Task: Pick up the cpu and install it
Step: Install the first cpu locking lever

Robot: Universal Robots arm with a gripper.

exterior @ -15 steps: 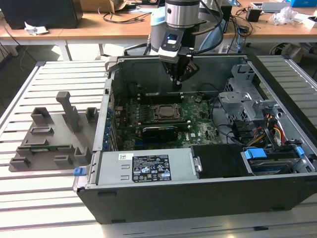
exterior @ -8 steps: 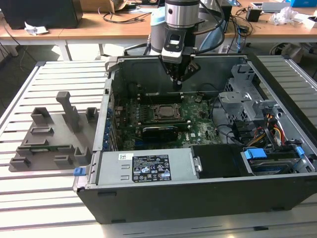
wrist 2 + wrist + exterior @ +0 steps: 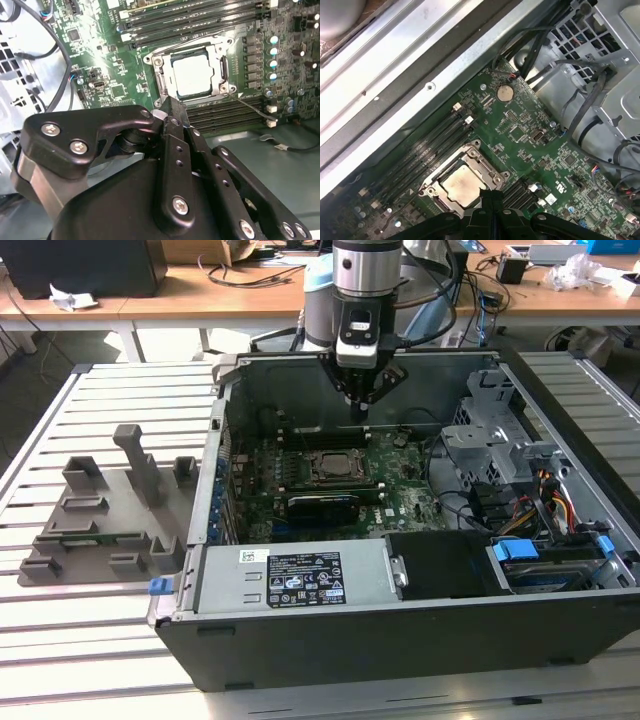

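Note:
The cpu [image 3: 333, 466] lies flat in the silver socket frame [image 3: 331, 453] on the green motherboard [image 3: 400, 502], its silver-grey top showing. In both wrist views the cpu [image 3: 192, 75] [image 3: 462, 185] sits square inside the open metal frame. My gripper [image 3: 360, 408] hangs above the board, just behind the socket in the exterior view. Its black fingers are pressed together with nothing between them. My gripper [image 3: 173, 111] [image 3: 491, 193] has its tips close to the socket's edge and above the cpu, not touching it.
The open computer case [image 3: 400, 660] walls in the board. A power supply [image 3: 290, 580] lies along the front and a drive cage [image 3: 490, 430] with cables at the exterior view's right. A grey plastic tray [image 3: 100, 530] rests on the slatted table at the left.

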